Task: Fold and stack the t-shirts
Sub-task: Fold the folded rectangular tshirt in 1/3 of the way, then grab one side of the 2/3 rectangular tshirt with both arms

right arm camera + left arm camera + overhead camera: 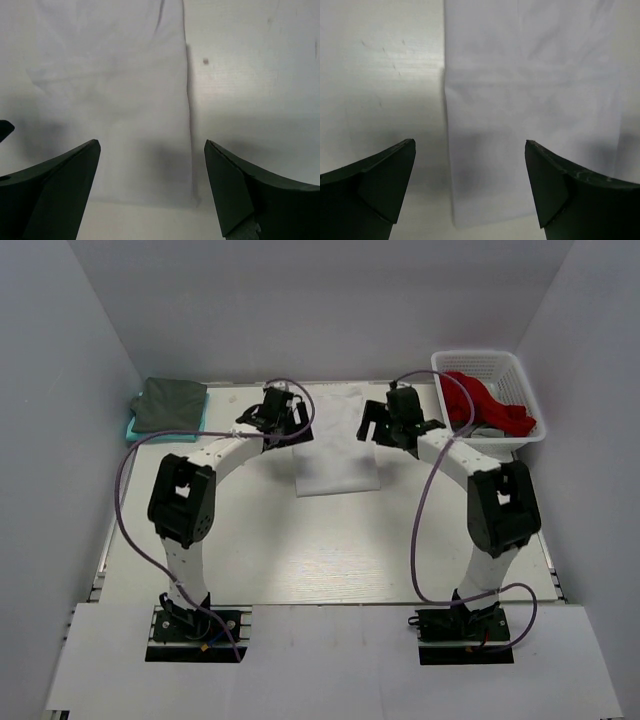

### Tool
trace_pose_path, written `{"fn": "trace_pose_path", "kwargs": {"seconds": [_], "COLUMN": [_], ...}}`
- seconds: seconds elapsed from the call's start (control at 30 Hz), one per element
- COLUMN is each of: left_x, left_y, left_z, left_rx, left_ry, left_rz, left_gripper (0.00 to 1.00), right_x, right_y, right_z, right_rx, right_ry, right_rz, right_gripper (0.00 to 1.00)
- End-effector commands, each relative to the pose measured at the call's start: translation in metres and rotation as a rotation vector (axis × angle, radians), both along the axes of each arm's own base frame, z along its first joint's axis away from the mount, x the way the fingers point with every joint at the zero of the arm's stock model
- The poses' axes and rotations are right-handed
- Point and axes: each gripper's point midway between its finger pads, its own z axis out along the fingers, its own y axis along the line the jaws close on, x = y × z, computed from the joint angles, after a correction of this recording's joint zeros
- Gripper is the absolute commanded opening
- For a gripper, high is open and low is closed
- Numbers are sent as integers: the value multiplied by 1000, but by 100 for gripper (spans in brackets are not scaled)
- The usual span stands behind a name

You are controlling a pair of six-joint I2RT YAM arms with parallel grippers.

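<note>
Left claw: left gripper (470,145) spread wide, nothing between its 2 fingers; it hangs over the left edge of the white t-shirt (535,100), 1 finger above bare table (300,550), the other above cloth.
Right claw: right gripper (152,145) equally wide and empty, straddling the shirt's right edge in mirror fashion.
Contact: neither claw appears to touch the cloth; I cannot tell how much gap is under the tips.
White shirt: lies flat mid-table between the 2 arms as a narrow folded rectangle, side edges straight, faint creases across it.
Handling: judged light, limp and thin; it will sag and drag if lifted from 1 point and folded layers can slide apart.
Where to take hold: pinch both side edges at matching spots, through all layers, so the fold comes up level.
Stack: dark grey-green t-shirt (170,403) sits folded on a teal t-shirt (133,427) at the far left corner.
Waiting: red cloth (480,400) is heaped loose in the basket (480,358) at the far right.
Risk: a shallow pinch may catch only the top layer and undo the fold.
</note>
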Motion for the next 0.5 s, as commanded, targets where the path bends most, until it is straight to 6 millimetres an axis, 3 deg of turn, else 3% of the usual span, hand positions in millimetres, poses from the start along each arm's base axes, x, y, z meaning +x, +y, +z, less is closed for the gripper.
{"fn": "trace_pose_path", "kwargs": {"seconds": [0.0, 0.03, 0.07, 0.13, 0.17, 0.27, 0.33, 0.47], "left_x": [-53, -73, -84, -109, -114, -125, -135, -136], "left_y": [-15, -18, -22, -30, -30, -26, -23, -20], "left_z": [2, -18, -18, -39, -44, -59, -68, -79], "left_rx": [-70, -87, -135, -166, -181, -157, -135, -126], "left_ry": [67, 105, 123, 171, 198, 243, 269, 286], "left_rz": [-129, -167, -179, -219, -204, -188, -186, -170], "left_gripper": [100, 100, 100, 100, 100, 100, 94, 70], "right_x": [-33, -39, -46, -65, -78, -90, -92, -100], "right_y": [-4, -6, -7, -8, -8, -11, -13, -6], "right_z": [-4, -8, -10, -27, -40, -56, -65, -79], "right_rx": [41, 44, 46, 55, 71, 75, 66, 83], "right_ry": [30, 46, 59, 114, 155, 199, 222, 274], "right_rz": [6, 11, 12, 21, 33, 20, 13, 56], "right_gripper": [90, 90, 90, 90, 90, 90, 90, 79]}}
